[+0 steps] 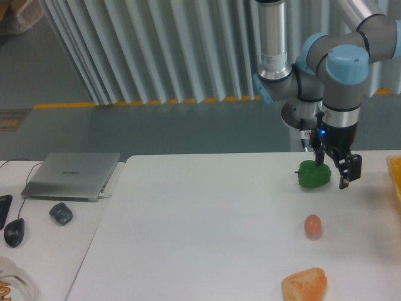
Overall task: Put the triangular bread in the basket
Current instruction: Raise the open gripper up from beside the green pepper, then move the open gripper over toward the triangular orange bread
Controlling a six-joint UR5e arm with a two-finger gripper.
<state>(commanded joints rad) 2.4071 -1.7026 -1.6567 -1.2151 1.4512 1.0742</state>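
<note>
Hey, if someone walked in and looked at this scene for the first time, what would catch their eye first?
Probably the big blue-and-silver robot arm at the upper right, its gripper hanging right by the green bell pepper near the table's far edge. Next, the bright foods on the white table: a small reddish egg in front of the pepper and the golden triangular bread at the bottom edge. A closed silver laptop sits off to the left.

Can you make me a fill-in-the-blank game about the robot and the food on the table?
1. The robot's hand hangs just beside the ____ bell pepper.
2. The small egg sits between the pepper and the triangular ____.
3. The hand is holding ____.
4. The silver ____ lies closed at the table's left end.

Missing words: green; bread; nothing; laptop
</note>
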